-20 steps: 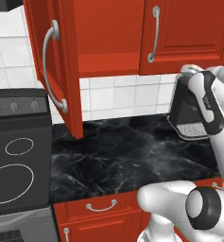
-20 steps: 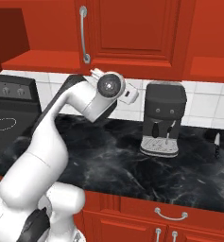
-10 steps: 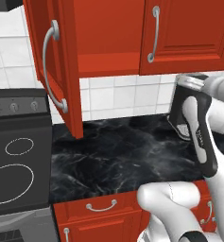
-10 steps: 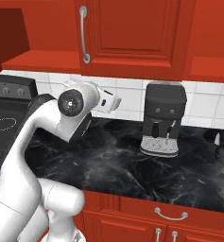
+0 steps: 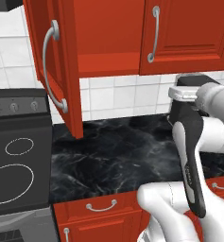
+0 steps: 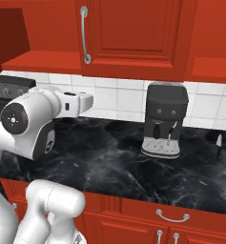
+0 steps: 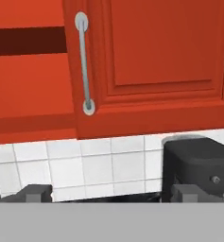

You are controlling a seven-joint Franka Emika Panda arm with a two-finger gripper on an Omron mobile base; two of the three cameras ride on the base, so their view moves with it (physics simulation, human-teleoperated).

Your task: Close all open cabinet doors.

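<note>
Gripper (image 7: 108,193) spread wide, empty, aimed at tiled wall. Shut cabinet door (image 7: 160,61) at 12 o'clock in hand view, coffee machine (image 7: 198,165) at 4. Open cabinet door (image 5: 54,66) swung out at 10 o'clock in left base view, above stove (image 5: 16,165).

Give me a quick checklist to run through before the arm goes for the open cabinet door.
1. Open door located: ok. The open door swings out over the counter, left of the closed door.
2. Claw empty: ok. The claw stands wide with nothing between its fingertips.
3. Claw lined up on the open door: not ok. The hand view faces the closed door and the coffee machine.
4. Path along the counter toward the open door: ok, nothing stands there.
5. Contact with the open door: not ok, the claw is apart from it.
</note>
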